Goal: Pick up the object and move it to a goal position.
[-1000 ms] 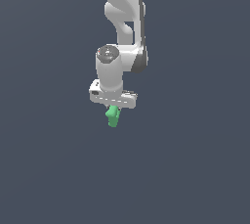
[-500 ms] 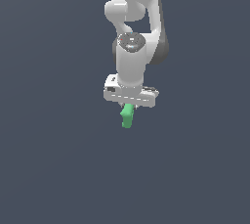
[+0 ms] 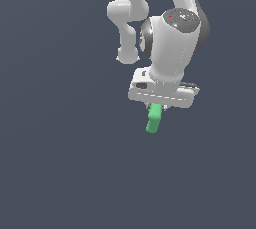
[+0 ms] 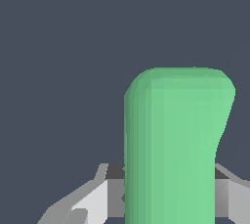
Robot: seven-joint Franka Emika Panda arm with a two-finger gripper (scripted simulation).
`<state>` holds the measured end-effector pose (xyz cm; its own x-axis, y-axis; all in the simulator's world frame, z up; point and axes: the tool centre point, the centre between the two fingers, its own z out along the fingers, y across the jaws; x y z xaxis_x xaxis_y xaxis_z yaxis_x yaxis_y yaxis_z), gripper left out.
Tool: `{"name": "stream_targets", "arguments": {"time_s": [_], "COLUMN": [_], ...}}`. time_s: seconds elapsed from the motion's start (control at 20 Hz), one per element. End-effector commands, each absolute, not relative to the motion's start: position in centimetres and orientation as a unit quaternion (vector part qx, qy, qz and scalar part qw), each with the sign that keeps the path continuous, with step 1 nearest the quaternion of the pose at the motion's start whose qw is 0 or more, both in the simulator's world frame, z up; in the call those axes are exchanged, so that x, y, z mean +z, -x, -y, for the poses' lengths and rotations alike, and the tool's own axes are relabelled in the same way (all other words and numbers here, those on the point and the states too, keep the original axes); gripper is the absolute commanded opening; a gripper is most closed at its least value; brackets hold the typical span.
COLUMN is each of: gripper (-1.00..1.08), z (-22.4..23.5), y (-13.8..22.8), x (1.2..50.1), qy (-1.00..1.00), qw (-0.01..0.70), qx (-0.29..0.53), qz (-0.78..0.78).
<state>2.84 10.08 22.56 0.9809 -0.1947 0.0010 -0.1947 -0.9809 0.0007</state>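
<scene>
You have green block (image 3: 154,118) clamped between jaws of gripper (image 3: 159,106), right of frame centre; long axis hangs straight down below hand. No goal marker visible.

White end effector (image 3: 159,107) — green block (image 3: 154,118) clamped beneath, hanging down — plain grey backdrop.

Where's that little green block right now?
In the exterior view, the green block hangs just below the white hand, gripped at its upper end, right of centre. Only plain dark background surrounds it.
</scene>
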Motion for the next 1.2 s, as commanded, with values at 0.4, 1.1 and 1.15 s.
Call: {"name": "stream_targets", "arguments": {"time_s": [0.4, 1.1, 1.15], "gripper": [-1.0, -1.0, -1.0], "z": [-16.1, -18.7, -18.7], "y": [-5.9, -7.3, -7.3], "x": [27.2, 29.1, 29.1], "qy": [-0.995, -0.995, -0.995], "qw": [0.0, 0.0, 0.0], "qx": [0.0, 0.0, 0.0], "qz": [0.099, 0.098, 0.098]}}
